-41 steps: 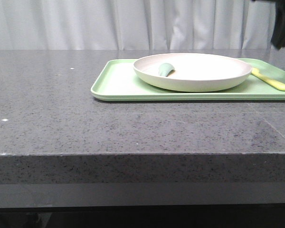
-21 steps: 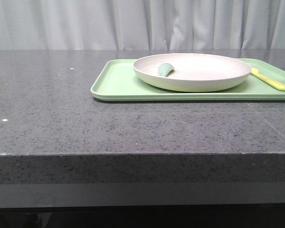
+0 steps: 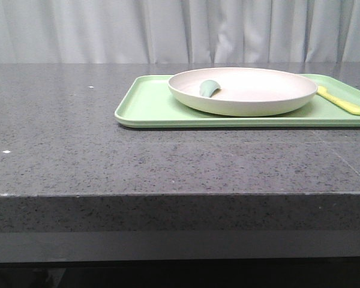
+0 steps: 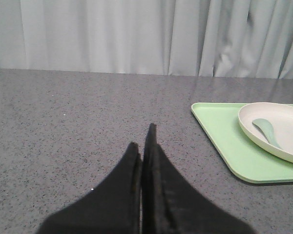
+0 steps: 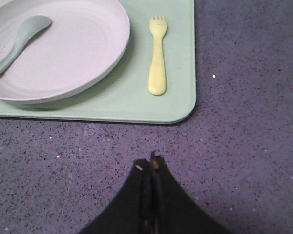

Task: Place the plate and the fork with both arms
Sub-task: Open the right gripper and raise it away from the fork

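Right wrist view alone showed fork tines | matte round plate on flat tray | both grippers' jaws together, empty

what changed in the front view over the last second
A dark part of the robot that hung at the upper right edge a second ago has left the front view; it was already gone half a second ago. The plate, the fork, the green spoon in the plate and the tray all lie as before. Nothing was grasped or released.
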`<action>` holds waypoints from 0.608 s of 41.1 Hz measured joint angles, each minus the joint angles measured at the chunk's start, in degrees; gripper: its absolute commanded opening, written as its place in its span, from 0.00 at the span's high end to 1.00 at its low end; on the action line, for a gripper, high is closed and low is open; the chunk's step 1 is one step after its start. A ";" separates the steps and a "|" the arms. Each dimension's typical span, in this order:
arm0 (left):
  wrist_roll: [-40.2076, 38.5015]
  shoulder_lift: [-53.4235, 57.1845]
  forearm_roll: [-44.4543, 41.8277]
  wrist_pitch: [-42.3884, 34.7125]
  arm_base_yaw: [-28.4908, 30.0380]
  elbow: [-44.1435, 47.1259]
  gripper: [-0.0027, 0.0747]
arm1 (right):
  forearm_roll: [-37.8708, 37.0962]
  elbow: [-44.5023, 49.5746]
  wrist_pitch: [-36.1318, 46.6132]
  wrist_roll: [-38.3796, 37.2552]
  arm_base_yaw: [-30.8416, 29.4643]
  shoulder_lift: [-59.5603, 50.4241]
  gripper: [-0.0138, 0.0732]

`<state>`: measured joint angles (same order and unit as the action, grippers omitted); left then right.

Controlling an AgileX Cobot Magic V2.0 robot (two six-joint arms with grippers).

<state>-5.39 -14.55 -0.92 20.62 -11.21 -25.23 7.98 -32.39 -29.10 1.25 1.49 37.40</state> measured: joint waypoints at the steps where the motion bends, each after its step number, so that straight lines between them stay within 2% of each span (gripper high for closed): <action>1: 0.00 0.00 0.00 0.00 0.00 0.00 0.99 | 0.00 1.25 0.45 0.00 0.00 -1.46 0.98; 14: 0.00 0.00 0.00 0.00 0.00 0.00 0.99 | 0.00 9.23 2.81 0.00 0.00 -18.02 0.98; 25: 0.00 0.00 0.00 0.00 0.00 0.00 0.99 | 0.00 9.87 3.83 0.00 0.00 -20.03 0.98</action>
<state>-5.39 -14.55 -0.92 20.62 -11.21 -25.23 7.98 -22.52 -25.26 1.25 1.49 17.37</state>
